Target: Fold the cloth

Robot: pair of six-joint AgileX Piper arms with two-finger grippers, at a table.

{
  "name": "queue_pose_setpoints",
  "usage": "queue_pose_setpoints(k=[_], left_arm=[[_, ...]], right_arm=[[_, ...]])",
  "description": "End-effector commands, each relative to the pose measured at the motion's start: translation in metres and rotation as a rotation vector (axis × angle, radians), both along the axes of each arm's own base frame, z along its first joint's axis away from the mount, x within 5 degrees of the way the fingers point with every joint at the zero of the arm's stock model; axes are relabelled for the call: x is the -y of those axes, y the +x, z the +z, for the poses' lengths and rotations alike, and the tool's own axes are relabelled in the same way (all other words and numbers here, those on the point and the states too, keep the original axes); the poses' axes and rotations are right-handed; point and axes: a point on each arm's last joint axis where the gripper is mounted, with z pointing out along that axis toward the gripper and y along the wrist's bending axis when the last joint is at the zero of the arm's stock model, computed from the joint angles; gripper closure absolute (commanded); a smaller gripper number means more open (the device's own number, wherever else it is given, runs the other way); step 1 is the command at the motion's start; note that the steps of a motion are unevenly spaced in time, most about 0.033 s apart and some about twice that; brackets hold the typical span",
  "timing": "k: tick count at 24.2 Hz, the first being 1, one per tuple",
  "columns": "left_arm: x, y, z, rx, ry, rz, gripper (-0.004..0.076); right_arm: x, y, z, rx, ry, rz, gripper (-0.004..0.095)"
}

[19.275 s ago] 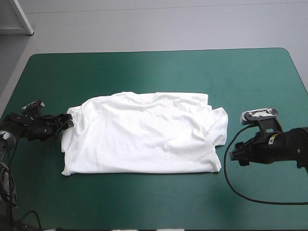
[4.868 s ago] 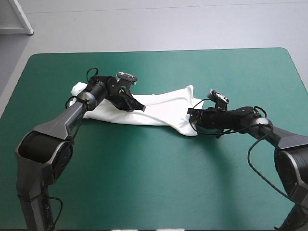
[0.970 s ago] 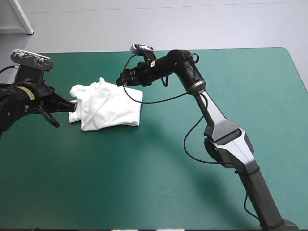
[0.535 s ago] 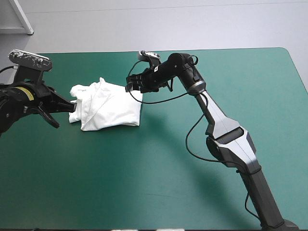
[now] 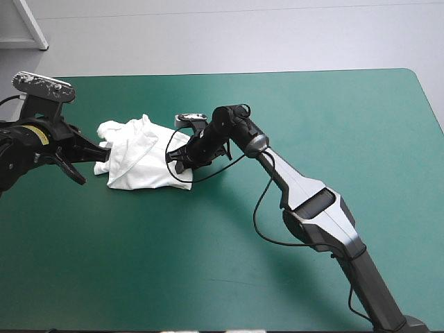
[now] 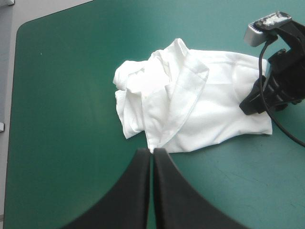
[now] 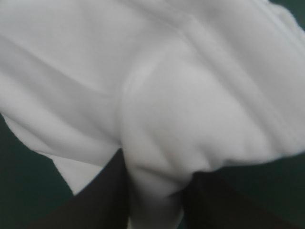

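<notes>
The white T-shirt [image 5: 135, 156] lies as a rumpled folded bundle on the left half of the table. My left gripper [image 5: 104, 148] is raised near the bundle's left edge. In the left wrist view its black fingers meet at a point [image 6: 152, 153], with nothing between them. My right gripper [image 5: 175, 159] is down at the bundle's right edge. Its own view shows a thick fold of the T-shirt [image 7: 167, 95] pinched between the two fingers [image 7: 157, 167]. From the left wrist, the right gripper [image 6: 250, 107] sits against that same edge.
The teal-green cover [image 5: 312, 125] stretches wide to the right of the bundle and toward the front edge. The table's left edge [image 5: 28, 118] is close behind my left gripper. The right arm reaches diagonally across the table's middle.
My right gripper dropped from above the bundle's far right corner to its right edge and took cloth between its fingers. The bundle shifted slightly left. The left arm rose earlier, then stayed put.
</notes>
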Motion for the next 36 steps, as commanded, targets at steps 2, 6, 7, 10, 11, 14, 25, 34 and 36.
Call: queue_pose_setpoints(k=[2,6,7,10,11,14,25,34,36], left_arm=[[-0.005,-0.010,0.008,0.008,-0.002,0.023,0.0705],[-0.005,-0.010,0.008,0.007,-0.007,0.020,0.0705],[-0.005,-0.010,0.008,0.007,-0.007,0.020,0.0705],[-0.005,-0.010,0.008,0.007,0.000,0.014,0.0705],[-0.005,-0.010,0.008,0.007,0.000,0.014,0.0705],[-0.005,-0.011,0.008,0.007,0.000,0.014,0.0705],[-0.005,-0.011,0.008,0.007,0.002,0.012,0.0705],[-0.005,-0.011,0.008,0.007,0.002,0.012,0.0705],[-0.005,-0.011,0.008,0.007,0.002,0.012,0.0705]], right_arm=[[0.005,-0.008,0.052,0.117,0.066,0.015,0.0921],[0.019,-0.002,0.064,0.232,-0.037,-0.013,0.0925],[0.025,0.000,0.069,0.259,-0.066,-0.031,0.0925],[0.057,0.019,0.081,0.312,-0.127,-0.133,0.0925],[0.071,0.026,0.085,0.317,-0.127,-0.164,0.0925],[0.134,0.057,0.096,0.309,-0.132,-0.325,0.0925],[0.334,0.103,0.105,0.306,-0.196,-0.712,0.0925],[0.413,0.100,0.074,0.229,-0.320,-0.788,0.0924],[0.419,0.099,0.053,0.157,-0.331,-0.782,0.0845]])
